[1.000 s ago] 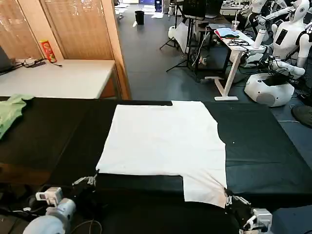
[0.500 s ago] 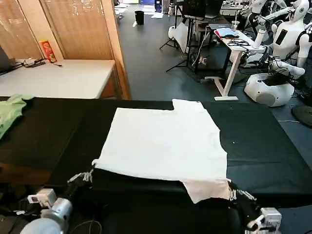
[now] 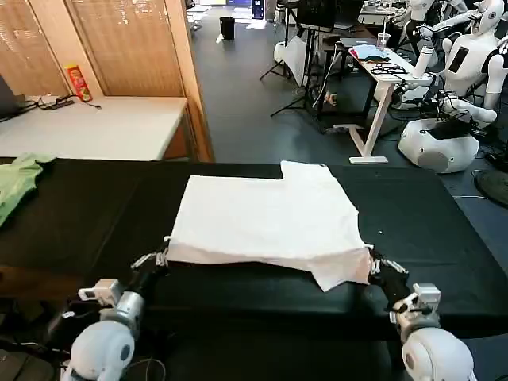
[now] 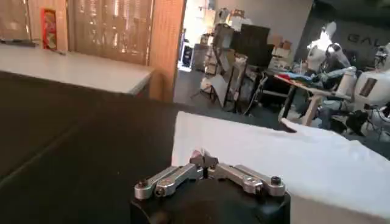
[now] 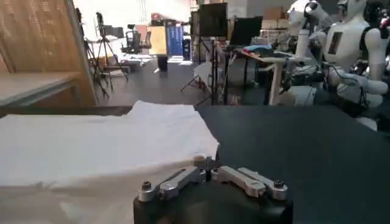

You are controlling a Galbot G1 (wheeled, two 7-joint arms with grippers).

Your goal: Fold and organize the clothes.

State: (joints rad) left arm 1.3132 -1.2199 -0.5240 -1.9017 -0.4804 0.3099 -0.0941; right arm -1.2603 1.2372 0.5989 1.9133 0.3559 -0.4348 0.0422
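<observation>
The plain white cotton T-shirt point(image 3: 266, 218) on the black tabletop point(image 3: 429, 238) is now carried farther back, its near hem pinched by the clenched left tool point(image 3: 161, 258) and right tool point(image 3: 373, 263), deepening the fold.

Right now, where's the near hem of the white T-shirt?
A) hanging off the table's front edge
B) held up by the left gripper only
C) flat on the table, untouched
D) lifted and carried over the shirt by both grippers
D: the left gripper and the right gripper each pinch a near corner of the white T-shirt, its hem raised above the black table.
</observation>
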